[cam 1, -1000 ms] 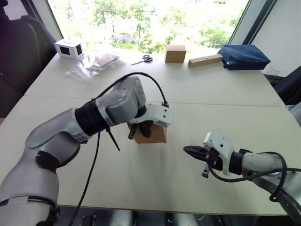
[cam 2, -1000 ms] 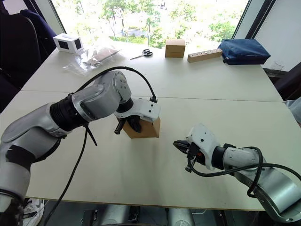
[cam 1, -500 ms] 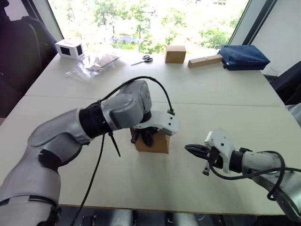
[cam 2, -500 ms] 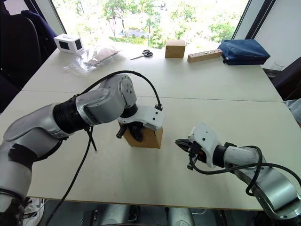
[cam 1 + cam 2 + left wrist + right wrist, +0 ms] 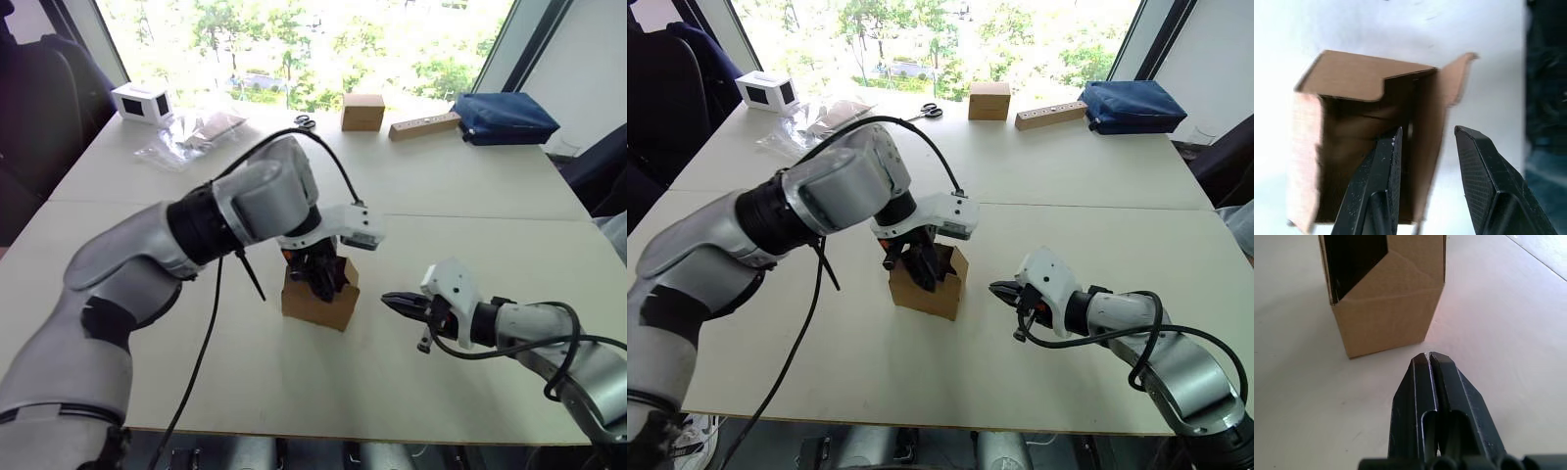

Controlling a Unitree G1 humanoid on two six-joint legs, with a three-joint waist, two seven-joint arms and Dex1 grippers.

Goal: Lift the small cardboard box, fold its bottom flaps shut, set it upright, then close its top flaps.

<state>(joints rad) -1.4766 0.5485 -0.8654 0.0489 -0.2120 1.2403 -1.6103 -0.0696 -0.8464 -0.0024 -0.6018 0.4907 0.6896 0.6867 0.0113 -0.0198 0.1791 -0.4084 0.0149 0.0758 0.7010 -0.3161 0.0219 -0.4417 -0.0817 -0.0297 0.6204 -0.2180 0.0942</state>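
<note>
The small cardboard box (image 5: 315, 298) stands on the table (image 5: 470, 196) with its open end up, leaning slightly. One top flap (image 5: 1457, 78) sticks outward and another (image 5: 1352, 81) folds in over the opening. My left gripper (image 5: 319, 274) comes down from above, open, with one finger (image 5: 1383, 176) inside the box and the other finger (image 5: 1484, 176) outside its wall; a small gap shows on each side of the wall. My right gripper (image 5: 388, 298) is shut with nothing in it, low over the table to the right of the box (image 5: 1386, 308) and pointing at it.
Along the far edge lie a white box with a dark window (image 5: 143, 101), a clear plastic bag (image 5: 191, 133), scissors (image 5: 305, 121), a squarer brown box (image 5: 362, 112), a wooden block (image 5: 423, 125) and a blue bag (image 5: 505, 117).
The box has shifted a little toward the near edge and turned slightly. My left gripper rose a little from the top of it and opened partly. The right gripper barely moved.
</note>
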